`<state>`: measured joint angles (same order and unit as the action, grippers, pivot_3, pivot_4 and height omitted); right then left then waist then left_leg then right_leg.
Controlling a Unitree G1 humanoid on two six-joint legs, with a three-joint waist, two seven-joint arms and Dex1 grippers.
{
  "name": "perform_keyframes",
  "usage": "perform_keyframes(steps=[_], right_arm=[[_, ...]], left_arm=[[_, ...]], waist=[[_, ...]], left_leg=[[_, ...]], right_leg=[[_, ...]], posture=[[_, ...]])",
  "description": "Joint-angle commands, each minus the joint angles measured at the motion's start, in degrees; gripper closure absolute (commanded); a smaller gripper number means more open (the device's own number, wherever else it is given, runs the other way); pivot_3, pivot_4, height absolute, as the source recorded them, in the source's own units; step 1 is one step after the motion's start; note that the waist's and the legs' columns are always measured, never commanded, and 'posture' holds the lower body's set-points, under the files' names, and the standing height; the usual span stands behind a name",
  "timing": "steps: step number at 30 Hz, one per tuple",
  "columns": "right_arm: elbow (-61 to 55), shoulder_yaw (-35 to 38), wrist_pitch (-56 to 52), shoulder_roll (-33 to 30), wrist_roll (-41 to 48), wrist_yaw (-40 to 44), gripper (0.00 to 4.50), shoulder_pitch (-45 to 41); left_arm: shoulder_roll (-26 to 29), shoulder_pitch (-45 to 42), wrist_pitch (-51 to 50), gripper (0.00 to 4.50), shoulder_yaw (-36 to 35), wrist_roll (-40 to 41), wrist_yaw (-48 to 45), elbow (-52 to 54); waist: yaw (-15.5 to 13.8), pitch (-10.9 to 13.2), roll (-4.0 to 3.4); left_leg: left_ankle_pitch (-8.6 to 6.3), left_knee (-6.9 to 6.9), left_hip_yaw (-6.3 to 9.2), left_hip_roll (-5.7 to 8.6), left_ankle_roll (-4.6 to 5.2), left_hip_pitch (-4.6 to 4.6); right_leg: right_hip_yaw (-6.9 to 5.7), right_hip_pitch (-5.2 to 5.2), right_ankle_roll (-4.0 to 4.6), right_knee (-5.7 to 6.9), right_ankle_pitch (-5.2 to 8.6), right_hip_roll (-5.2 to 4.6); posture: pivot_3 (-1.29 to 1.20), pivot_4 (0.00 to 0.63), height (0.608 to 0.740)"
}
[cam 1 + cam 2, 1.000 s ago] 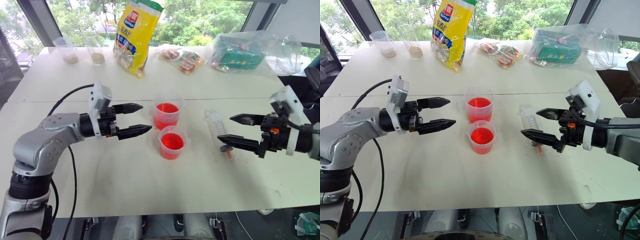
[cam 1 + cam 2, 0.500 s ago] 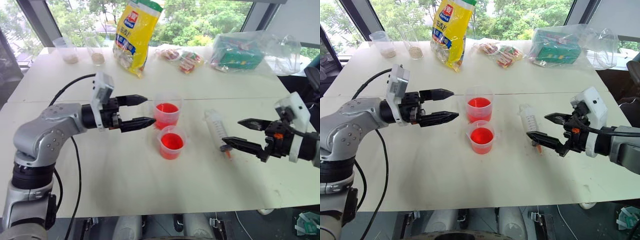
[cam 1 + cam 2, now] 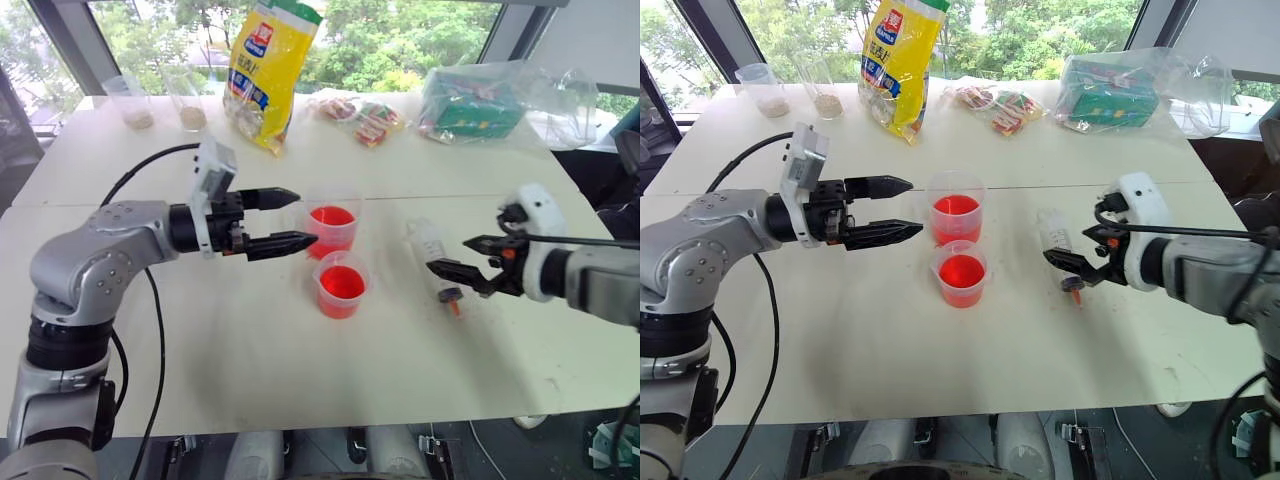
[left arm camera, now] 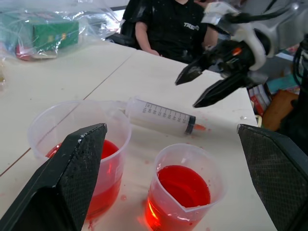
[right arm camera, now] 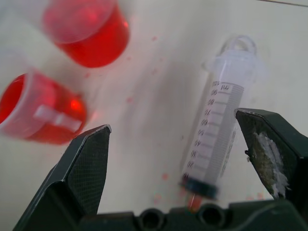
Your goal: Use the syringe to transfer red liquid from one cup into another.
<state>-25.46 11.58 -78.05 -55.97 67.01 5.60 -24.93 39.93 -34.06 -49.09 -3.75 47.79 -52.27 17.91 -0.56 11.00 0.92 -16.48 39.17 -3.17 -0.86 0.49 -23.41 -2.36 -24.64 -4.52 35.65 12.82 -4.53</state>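
- The job has hardly begun: the syringe [image 3: 436, 262] lies flat on the table [image 3: 250, 370], and nobody is holding it.
- Both cups [image 3: 331, 227] [image 3: 342, 284] have red liquid [image 3: 341, 281] in them, so I cannot tell which one is to be emptied.
- Still to do, I think: pick up the syringe, dip its tip, pull the plunger, then squirt into the other cup.
- The syringe sits right of the middle in the left eye view, just right of the cups. Its long side runs from upper left to lower right, orange tip at the lower end (toward the robot), plunger at the far end.
- The right gripper [image 3: 456, 255] is wide open, hanging just over the tip end, not gripping.
- The left gripper [image 3: 297, 217] is open too, empty, just left of the farther cup.
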Motion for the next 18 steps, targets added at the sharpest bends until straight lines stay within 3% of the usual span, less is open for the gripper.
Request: perform_keyframes(steps=[1, 9, 18], right_arm=[[3.1, -6.36, 0.16, 2.01, -7.25, -0.43, 0.03, -4.69], [11.28, -21.46, 5.19, 5.04, -24.03, 5.76, 0.03, -10.76], [21.71, -23.69, 8.26, 12.07, -34.76, 9.68, 0.03, -13.24]], left_arm=[[0.31, -0.49, 1.25, 0.0, -1.4, -0.04, 0.02, 1.05], [-0.8, -0.27, 4.03, 0.0, -0.32, -2.16, -0.6, 0.18], [-2.06, 1.66, 6.16, 0.0, -0.05, -3.39, -0.22, 1.01]], waist=[[-0.01, 0.0, 0.0], [-0.04, 0.0, 0.0], [0.19, 0.0, 0.0]], left_leg=[[0.0, 0.0, 0.0, 0.0, 0.0, -0.01], [-0.03, 0.0, -0.02, 0.04, 0.05, -0.07], [-0.02, 0.0, -0.04, 0.02, 0.05, -0.05]], right_leg=[[0.0, -0.01, -0.01, 0.0, 0.0, 0.0], [-0.01, -0.02, -0.18, -0.08, -0.1, -0.03], [-0.02, -0.02, -0.24, -0.06, -0.14, -0.02]], posture=[[0.0, 0.15, 0.74], [0.0, 0.15, 0.74], [0.0, 0.15, 0.74]])
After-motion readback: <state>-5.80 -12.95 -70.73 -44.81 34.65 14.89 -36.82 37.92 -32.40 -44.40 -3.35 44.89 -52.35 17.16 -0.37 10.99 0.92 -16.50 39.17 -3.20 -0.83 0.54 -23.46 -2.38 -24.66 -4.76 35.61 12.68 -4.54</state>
